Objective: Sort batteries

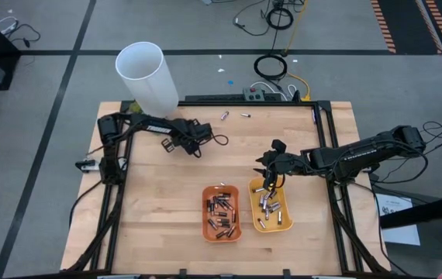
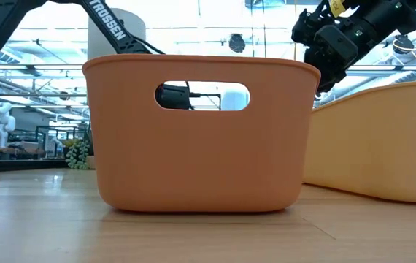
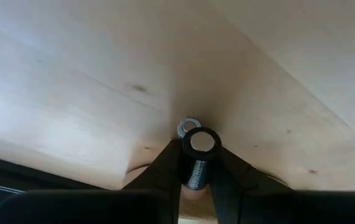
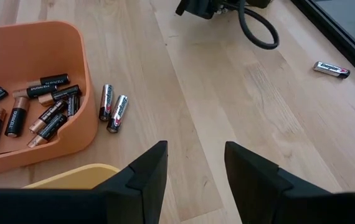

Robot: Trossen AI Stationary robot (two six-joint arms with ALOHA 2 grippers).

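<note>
The left claw [image 3: 197, 163] is clamped on a dark battery [image 3: 198, 155] on the table [image 3: 71, 81], a silvery battery [image 3: 188, 127] just beyond its tips. The right claw [image 4: 195, 163], fingers apart and empty, hovers over the yellow tray [image 1: 284, 221]; the orange tray [image 4: 71, 134] of dark batteries [image 4: 34, 109] lies beside it.

In the low view the orange tray [image 2: 201, 135] is hiding its batteries, while the yellow tray [image 2: 383, 139] is running off the edge, perhaps half unseen.
</note>
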